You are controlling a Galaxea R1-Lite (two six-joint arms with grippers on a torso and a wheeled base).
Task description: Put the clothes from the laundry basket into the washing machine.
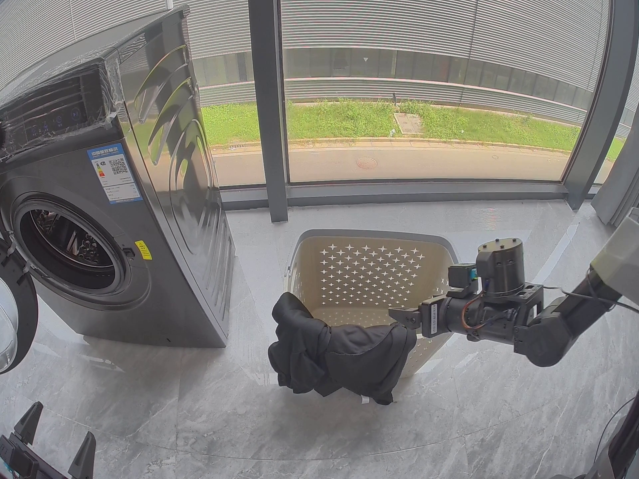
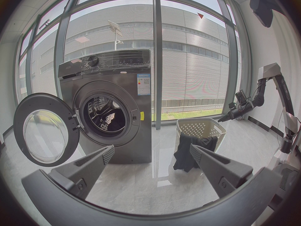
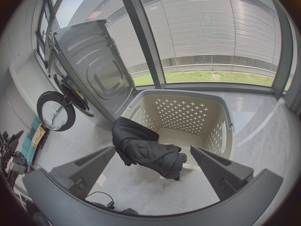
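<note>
A cream laundry basket (image 1: pixel 373 244) stands on the floor by the window, with a black garment (image 1: pixel 339 354) draped over its near rim and hanging outside. My right gripper (image 1: pixel 399 317) hovers open at the basket's right front corner, just above the garment and holding nothing. In the right wrist view the garment (image 3: pixel 144 148) lies beyond the open right gripper (image 3: pixel 152 149). The grey washing machine (image 1: pixel 113 187) stands to the left with its round door (image 2: pixel 47 129) swung open and something dark inside the drum (image 2: pixel 106 116). My left gripper (image 1: pixel 61 427) stays low at the near left, open and empty.
Tall window panes and a dark pillar (image 1: pixel 266 94) stand behind the basket. Bare marble floor (image 1: pixel 200 407) lies between the machine, the basket and me. The open door (image 1: pixel 13 314) juts out at the far left. A curtain (image 1: pixel 619 181) hangs at the right edge.
</note>
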